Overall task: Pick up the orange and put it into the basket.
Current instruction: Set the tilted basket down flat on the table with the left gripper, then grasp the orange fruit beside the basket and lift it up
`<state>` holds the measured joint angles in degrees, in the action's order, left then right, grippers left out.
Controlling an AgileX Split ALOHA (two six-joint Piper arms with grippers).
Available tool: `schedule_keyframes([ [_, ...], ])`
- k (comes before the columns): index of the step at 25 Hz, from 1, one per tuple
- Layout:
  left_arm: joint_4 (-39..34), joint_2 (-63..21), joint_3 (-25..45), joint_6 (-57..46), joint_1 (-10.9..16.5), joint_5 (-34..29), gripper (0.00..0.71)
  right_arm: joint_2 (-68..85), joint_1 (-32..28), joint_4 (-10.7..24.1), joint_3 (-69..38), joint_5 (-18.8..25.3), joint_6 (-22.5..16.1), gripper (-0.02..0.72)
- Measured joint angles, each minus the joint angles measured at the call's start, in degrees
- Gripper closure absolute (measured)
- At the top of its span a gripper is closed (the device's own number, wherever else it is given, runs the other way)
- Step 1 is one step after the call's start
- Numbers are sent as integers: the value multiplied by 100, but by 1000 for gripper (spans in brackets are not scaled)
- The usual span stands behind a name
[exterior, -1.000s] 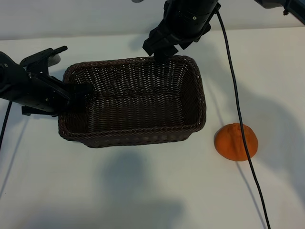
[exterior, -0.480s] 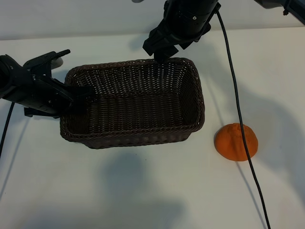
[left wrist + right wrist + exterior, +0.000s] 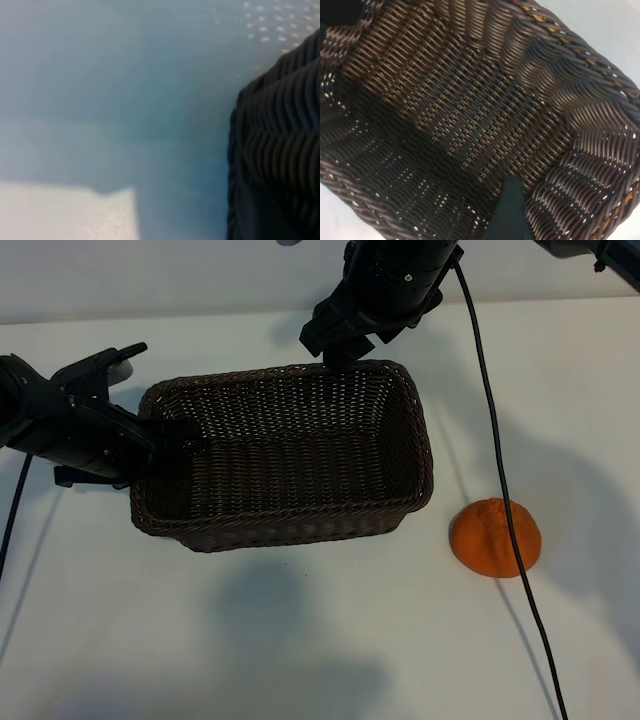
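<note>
- The orange (image 3: 495, 537) sat alone on the white desk (image 3: 300, 640), just beyond the basket's right-hand short end in the exterior view and well clear of both arms; a black cable (image 3: 500, 470) trailed across its top.
- Round, with matte and faintly ridged skin, the fruit looked firm and light enough for one arm, though likely to roll if nudged; a hold straight down across its widest part, one finger on each side, seemed the soundest, with the cable eased aside or avoided.
- The dark brown wicker basket (image 3: 283, 527) stood empty at mid-desk, its deep woven walls and braided rim appearing stiff enough to take the drop without tipping.
- The right pincer (image 3: 335, 350) hung over the basket's far rim, pointed down into it; the right wrist view showed only bare weave and one dark finger (image 3: 507, 210) low against the inner wall, the other out of sight, and the pincer stood wide open with nothing in it.
- The left pincer (image 3: 170, 435) lay at the basket's left short end, a finger reaching over the rim there; whether it gripped the wicker or had let go could not be told, and its own wrist view gave only a close, soft slab of the basket's corner and bare desk.
- By the look of things the fruit remained untouched, and the pick-up had not yet begun.
</note>
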<state>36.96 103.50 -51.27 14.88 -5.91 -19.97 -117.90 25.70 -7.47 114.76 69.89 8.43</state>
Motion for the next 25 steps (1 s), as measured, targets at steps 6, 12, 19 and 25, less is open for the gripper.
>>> schedule_keyframes([
  [6,59,-103,-2,-31,5,-100,93,0,0,0,0,0,0,108],
  [12,59,-322,-2,-144,5,-229,70,0,0,0,0,0,0,108],
  [19,27,-576,-2,-174,5,-411,83,0,0,0,0,0,0,108],
  [25,-553,-886,-2,-595,5,-653,92,0,0,0,0,0,0,108],
])
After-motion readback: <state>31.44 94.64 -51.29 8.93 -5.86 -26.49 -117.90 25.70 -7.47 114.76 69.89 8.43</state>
